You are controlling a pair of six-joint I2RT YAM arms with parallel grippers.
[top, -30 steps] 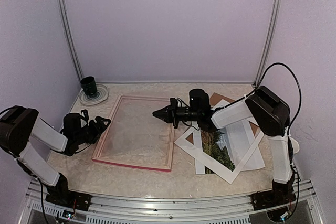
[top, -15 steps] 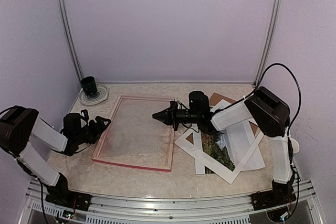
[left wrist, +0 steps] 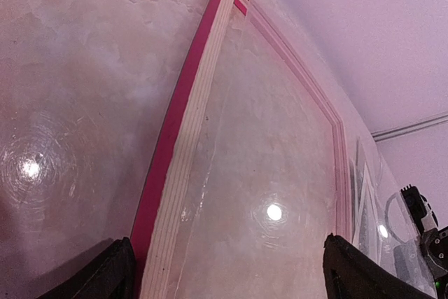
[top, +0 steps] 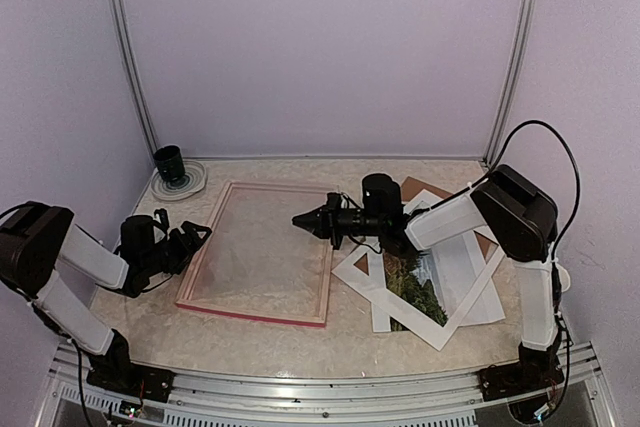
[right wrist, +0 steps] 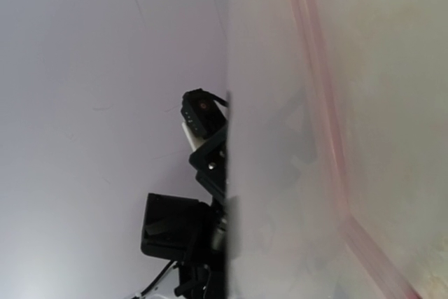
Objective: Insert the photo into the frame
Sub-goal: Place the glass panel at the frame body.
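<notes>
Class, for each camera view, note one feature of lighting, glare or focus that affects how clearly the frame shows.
Top external: soft, even light with a violet cast, the frame sharp; left wrist: two round lamp glares, one on the table, one inside the frame; right wrist: pale, washed-out and soft, the frame's pink edge blurred.

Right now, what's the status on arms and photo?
Left gripper open at left edge of frame. Right gripper shut above its right side. Photo outside, under the white mat.
</notes>
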